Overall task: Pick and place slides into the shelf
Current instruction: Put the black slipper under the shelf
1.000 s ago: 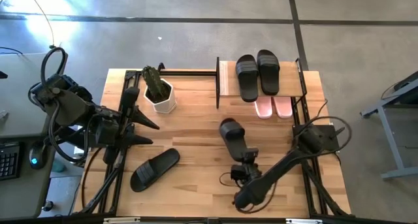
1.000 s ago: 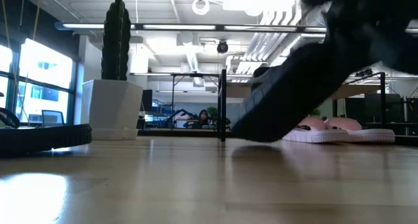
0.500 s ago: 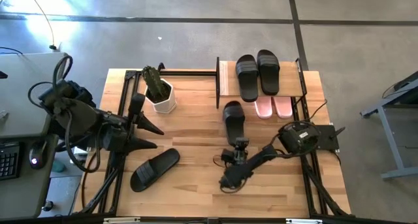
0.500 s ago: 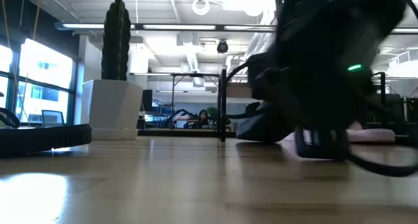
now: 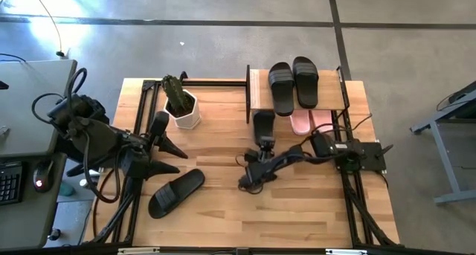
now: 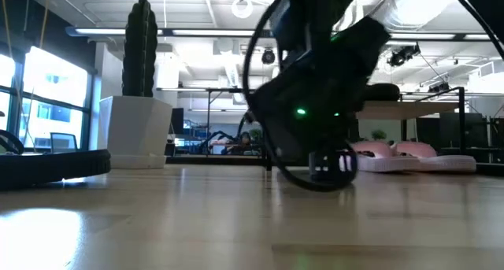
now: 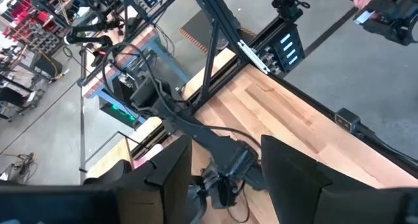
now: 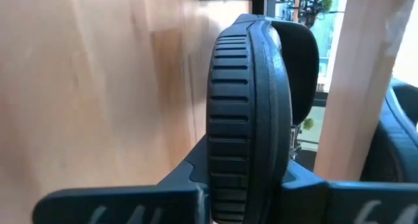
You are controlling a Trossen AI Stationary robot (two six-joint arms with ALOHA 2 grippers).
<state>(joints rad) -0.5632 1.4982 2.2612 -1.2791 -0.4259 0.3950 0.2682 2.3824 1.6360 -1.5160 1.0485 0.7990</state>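
Wooden shelf (image 5: 257, 91), black slides (image 5: 293, 84) on top, pink slides (image 5: 311, 121) below

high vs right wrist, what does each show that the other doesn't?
Only the high view: the left gripper open near the plant pot, a loose black slide on the table, two black slides on the shelf top, the pink pair beneath.

Only the right wrist view: the held slide's ribbed sole edge, close up.

Both: the right gripper shut on a black slide at the shelf.
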